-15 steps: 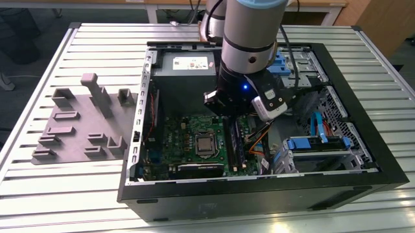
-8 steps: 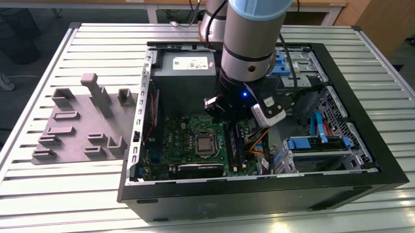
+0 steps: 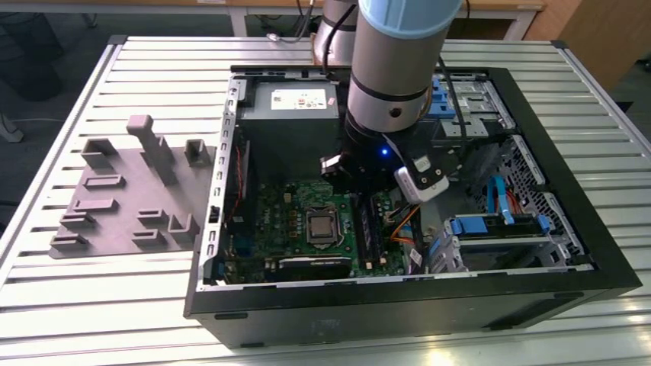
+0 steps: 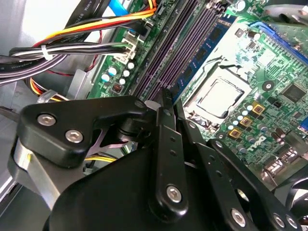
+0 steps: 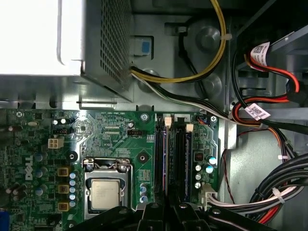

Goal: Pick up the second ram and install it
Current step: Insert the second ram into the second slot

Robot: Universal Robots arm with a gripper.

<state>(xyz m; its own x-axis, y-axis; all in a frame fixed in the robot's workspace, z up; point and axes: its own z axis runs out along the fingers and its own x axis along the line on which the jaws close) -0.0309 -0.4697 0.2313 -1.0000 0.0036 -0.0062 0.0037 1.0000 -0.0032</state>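
My gripper [image 3: 348, 181] hangs inside the open computer case, right above the row of memory slots [image 5: 175, 159] beside the processor socket [image 5: 105, 192]. Its black fingers [image 4: 166, 125] are nearly closed in the second wrist view, and they most likely hold a thin board between them. The tips [image 5: 166, 208] point straight down at the slot rails. A thin blue-green stick [image 4: 208, 48] stands in the slot nearest the socket; I cannot tell whether it is the second ram. The rails beside it show purple insides.
The power supply [image 3: 290, 103] sits at the back of the case, with bundled cables [image 5: 269, 197] beside the slots. Blue drive brackets [image 3: 498, 225] fill the exterior view's right side. A grey fixture plate [image 3: 122, 198] lies on the slatted table at the exterior view's left.
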